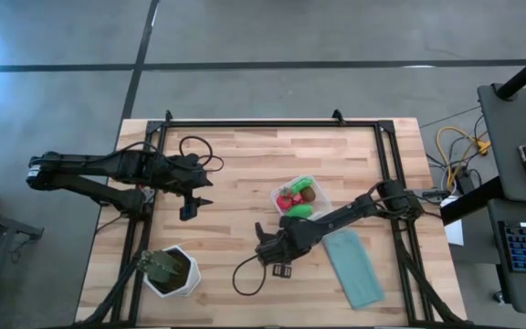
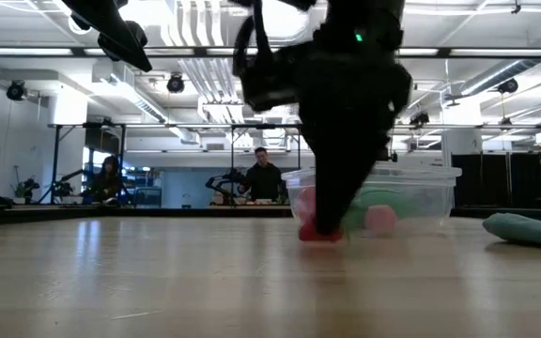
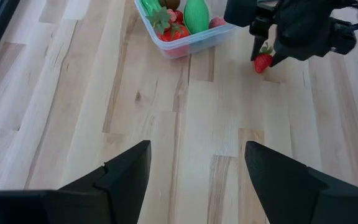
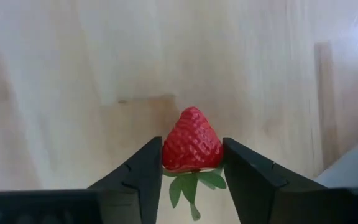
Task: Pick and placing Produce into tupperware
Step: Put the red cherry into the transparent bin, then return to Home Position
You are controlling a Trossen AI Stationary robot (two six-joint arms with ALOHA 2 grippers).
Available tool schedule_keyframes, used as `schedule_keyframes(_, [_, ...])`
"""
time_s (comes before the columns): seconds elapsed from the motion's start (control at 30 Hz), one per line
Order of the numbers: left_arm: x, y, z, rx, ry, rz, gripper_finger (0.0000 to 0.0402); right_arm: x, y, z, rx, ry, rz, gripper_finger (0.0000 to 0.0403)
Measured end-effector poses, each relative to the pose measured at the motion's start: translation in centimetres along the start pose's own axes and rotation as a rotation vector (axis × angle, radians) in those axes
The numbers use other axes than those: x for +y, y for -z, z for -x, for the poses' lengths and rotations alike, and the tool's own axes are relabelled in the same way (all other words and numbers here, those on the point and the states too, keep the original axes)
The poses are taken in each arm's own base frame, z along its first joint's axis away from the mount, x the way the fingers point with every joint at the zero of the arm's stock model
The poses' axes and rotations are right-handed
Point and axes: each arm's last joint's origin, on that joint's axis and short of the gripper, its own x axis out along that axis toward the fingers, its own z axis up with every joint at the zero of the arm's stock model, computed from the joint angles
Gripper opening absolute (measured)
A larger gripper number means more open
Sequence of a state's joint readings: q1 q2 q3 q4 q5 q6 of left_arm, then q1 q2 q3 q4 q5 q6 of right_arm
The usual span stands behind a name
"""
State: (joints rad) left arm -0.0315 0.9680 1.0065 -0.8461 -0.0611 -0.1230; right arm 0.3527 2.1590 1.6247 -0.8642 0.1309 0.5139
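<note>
Strawberry point(image 4: 192, 140), toy, red with green leaves: sitting nearest the right wrist camera, between the two dark fingers point(image 4: 138, 177) of the right end effector point(image 3: 263, 57), which are pressing against both its sides and gripping it. In the low view the berry point(image 2: 319, 232) is held just above the worktop point(image 1: 245, 174) under the dark arm, just in front of the tupperware.

Right end effector, high view point(image 1: 265, 245): lying low over the worktop, near the front middle, its arm reaching in from the right edge.

Tupperware point(image 1: 298, 198), clear, squarish with rounded corners: standing on the worktop right of centre, just beside the right arm. It is holding produce already: green elongated pieces point(image 3: 196, 15), a red piece point(image 3: 174, 32), a pink round one point(image 2: 380, 219) and a brown oval point(image 1: 309, 194). The gripped strawberry is outside it, near one corner, as the left wrist view shows.

Left end effector point(image 1: 193, 203): hanging over the left part of the worktop, well apart from the tupperware, fingers point(image 3: 126, 168) standing apart and holding nothing.

Teal cloth point(image 1: 353, 267), flat: lying on the worktop near the front right, beside the right arm.

Plant point(image 1: 160, 265), green, in a white hexagonal pot point(image 1: 179, 281): standing at the front left corner.

Persons, two point(image 2: 263, 176) point(image 2: 107, 178): sitting in the room far beyond the worktop, seen in the low view.
</note>
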Motion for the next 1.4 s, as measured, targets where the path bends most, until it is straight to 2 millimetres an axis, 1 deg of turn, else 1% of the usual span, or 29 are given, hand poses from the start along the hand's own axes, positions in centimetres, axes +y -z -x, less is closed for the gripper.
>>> schedule_keyframes(0.03, [0.0,0.0,0.0,0.0,0.0,0.0,0.0246,0.1,-0.2,0.2,-0.008,-0.005,-0.004,0.0147])
schedule_keyframes(0.1, [0.0,0.0,0.0,0.0,0.0,0.0,0.0246,0.3,-0.8,1.4,-0.04,-0.023,-0.013,0.0153])
schedule_keyframes(0.3, [0.0,0.0,0.0,0.0,0.0,0.0,0.0246,0.4,-2.7,6.6,-0.127,-0.05,-0.095,0.0149])
schedule_keyframes(0.4, [0.0,0.0,0.0,-0.001,0.0,0.0,0.0246,-0.3,-2.9,10.2,-0.146,0.052,-0.168,0.0144])
schedule_keyframes(0.47, [0.0,-0.1,0.0,-0.005,0.001,0.0,0.0246,-1.2,-2.4,12.3,-0.124,0.164,-0.241,0.0143])
schedule_keyframes(0.57, [0.0,-0.1,0.0,-0.01,0.001,-0.002,0.0246,-2.8,-1.6,14.0,-0.074,0.314,-0.344,0.0149])
schedule_keyframes(0.6, [0.0,-0.1,0.0,-0.012,0.002,-0.004,0.0246,-3.2,-1.5,14.2,-0.069,0.347,-0.365,0.0152])
schedule_keyframes(0.7, [0.0,-0.3,0.0,-0.031,0.004,-0.007,0.0246,-4.3,-1.5,14.4,-0.087,0.357,-0.385,0.0164])
schedule_keyframes(0.77, [0.0,-0.3,0.0,-0.035,0.005,-0.007,0.0246,-5.5,-1.0,13.7,-0.035,0.387,-0.399,0.0169])
schedule_keyframes(0.87, [0.0,-0.3,0.0,-0.034,0.004,-0.007,0.0246,-7.4,0.4,11.3,0.074,0.44,-0.427,0.0171])
schedule_keyframes(0.93, [0.0,-0.3,0.0,-0.033,0.005,-0.007,0.0246,-8.7,1.3,9.8,0.107,0.433,-0.464,0.0171])
schedule_keyframes(1.03, [-0.1,-0.3,0.0,-0.033,0.007,-0.007,0.0246,-10.1,2.5,8.0,0.1,0.312,-0.534,0.0172])
schedule_keyframes(1.13, [0.0,-0.3,0.0,-0.03,0.007,-0.004,0.0246,-10.8,3.5,6.1,0.103,0.199,-0.582,0.0172])
schedule_keyframes(1.17, [0.0,-0.3,0.0,-0.025,0.007,-0.004,0.0246,-10.9,3.8,5.9,0.101,0.186,-0.601,0.0172])
schedule_keyframes(1.23, [0.0,-0.1,0.0,-0.013,0.006,0.0,0.0246,-11.1,4.3,6.5,0.082,0.171,-0.642,0.0173])
schedule_keyframes(1.33, [0.0,-0.1,0.0,-0.005,0.005,-0.007,0.0246,-10.8,4.8,8.1,0.036,0.143,-0.661,0.0174])
schedule_keyframes(1.4, [0.0,-0.1,0.0,-0.005,0.006,-0.006,0.0246,-10.4,4.7,9.8,-0.036,0.134,-0.65,0.0176])
